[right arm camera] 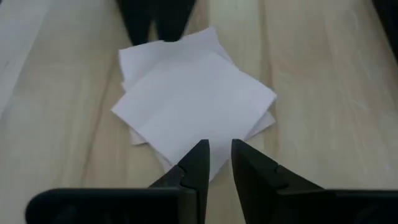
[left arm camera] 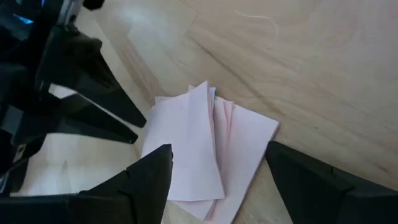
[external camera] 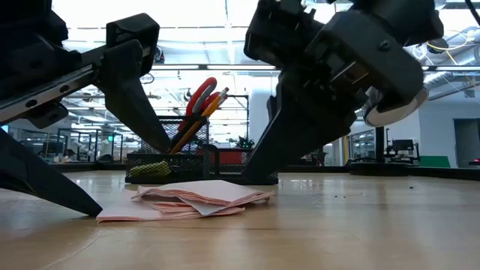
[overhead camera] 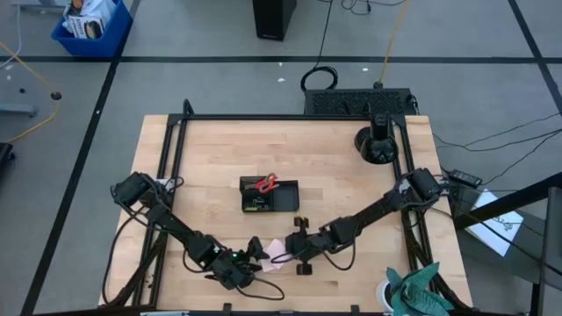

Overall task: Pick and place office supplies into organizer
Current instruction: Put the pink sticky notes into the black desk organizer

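The pink sticky-note pad [overhead camera: 275,254] lies flat near the table's front edge, its sheets fanned and partly lifted [external camera: 199,196]. My left gripper [left arm camera: 217,168] is open, one finger on each side of the pad. My right gripper [right arm camera: 219,152] comes from the pad's right with a narrow gap between its fingertips, which are down at the pad's corner. The black organizer [overhead camera: 268,195] stands farther back at mid-table. It holds red-handled scissors [external camera: 199,94] and orange pencils [external camera: 216,101] upright. My left gripper straddles the pad, slanting down from the table's left. Its near finger [external camera: 82,204] ends at the pad's left edge [external camera: 105,216]; I cannot tell whether it touches. My right gripper has its fingertips [right arm camera: 200,155] down on the pad's corner nearest it [right arm camera: 186,146], slanting from above and from the table's right. The pad stays flat on the table. I cannot tell whether a sheet is caught between the fingers.
A round black stand base [overhead camera: 378,145] stands at the back right. A teal-leaved plant stands at the front right corner. Black frame rails [overhead camera: 167,167] run along the table's sides. Bare wood lies between the pad and the organizer.
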Robot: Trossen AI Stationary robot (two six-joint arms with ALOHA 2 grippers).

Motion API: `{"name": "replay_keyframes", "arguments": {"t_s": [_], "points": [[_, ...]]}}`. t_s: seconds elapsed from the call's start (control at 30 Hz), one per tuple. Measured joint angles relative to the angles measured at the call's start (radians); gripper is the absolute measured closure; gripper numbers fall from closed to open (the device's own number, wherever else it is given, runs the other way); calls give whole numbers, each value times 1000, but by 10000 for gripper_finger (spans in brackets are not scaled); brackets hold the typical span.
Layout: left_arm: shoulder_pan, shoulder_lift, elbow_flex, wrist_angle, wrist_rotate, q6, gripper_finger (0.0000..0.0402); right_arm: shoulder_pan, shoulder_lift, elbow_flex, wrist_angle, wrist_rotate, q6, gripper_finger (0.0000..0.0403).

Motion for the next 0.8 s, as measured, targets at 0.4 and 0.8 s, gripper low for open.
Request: {"name": "replay_keyframes", "arguments": {"t_s": [0.4, 0.8], "points": [[34, 19, -2, 53, 35, -2, 131, 2, 12, 0, 8, -2, 0, 344], [67, 59, 0, 140, 56, 9, 131, -1, 77, 3, 121, -102, -10, 344]]}}
